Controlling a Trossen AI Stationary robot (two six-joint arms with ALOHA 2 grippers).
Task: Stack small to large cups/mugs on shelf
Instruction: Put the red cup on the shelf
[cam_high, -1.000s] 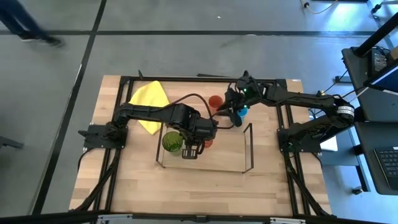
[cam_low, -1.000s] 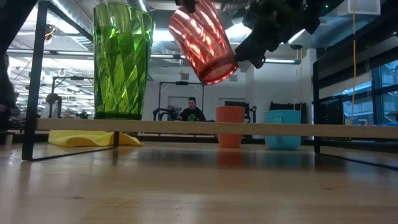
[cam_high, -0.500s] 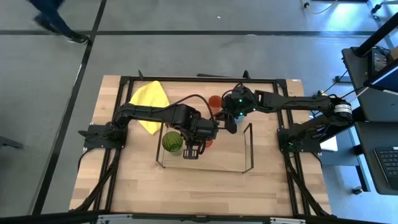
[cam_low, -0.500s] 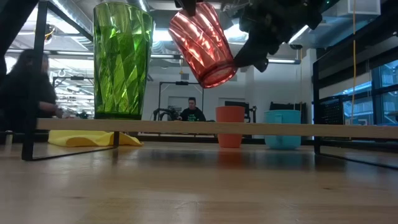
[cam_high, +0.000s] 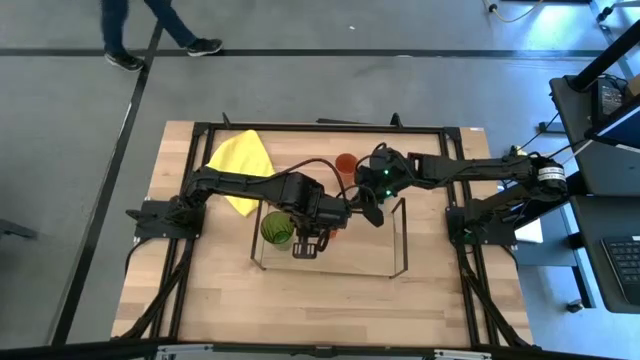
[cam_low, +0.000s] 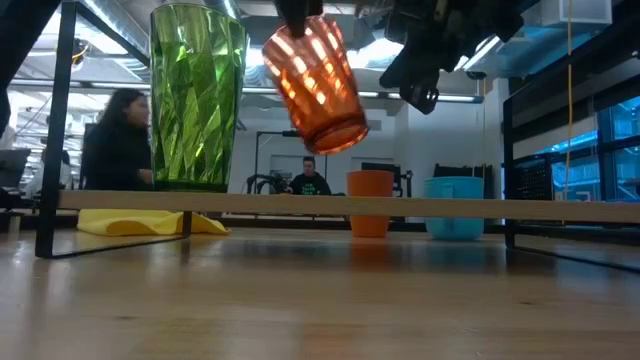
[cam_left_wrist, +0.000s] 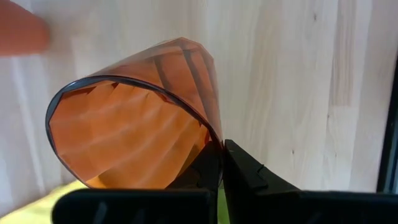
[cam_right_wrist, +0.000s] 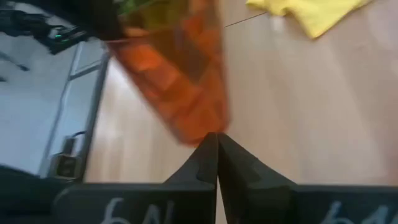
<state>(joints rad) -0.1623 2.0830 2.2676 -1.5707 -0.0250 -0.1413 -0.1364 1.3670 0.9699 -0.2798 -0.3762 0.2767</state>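
Risk of collision or tipping: left claw (cam_low: 297, 12), clenched on the rim of the tilted red-orange cup (cam_low: 313, 83) held above the shelf (cam_low: 300, 203), has the green tumbler (cam_low: 196, 95) just beside and the closed right claw (cam_low: 420, 92) near.

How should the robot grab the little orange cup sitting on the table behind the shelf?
Grip the orange cup by its rim, coming straight down from above. It stands upright with its open mouth up and has no handle, and the shelf bars the front. One finger inside and one outside the wall would probably hold it.
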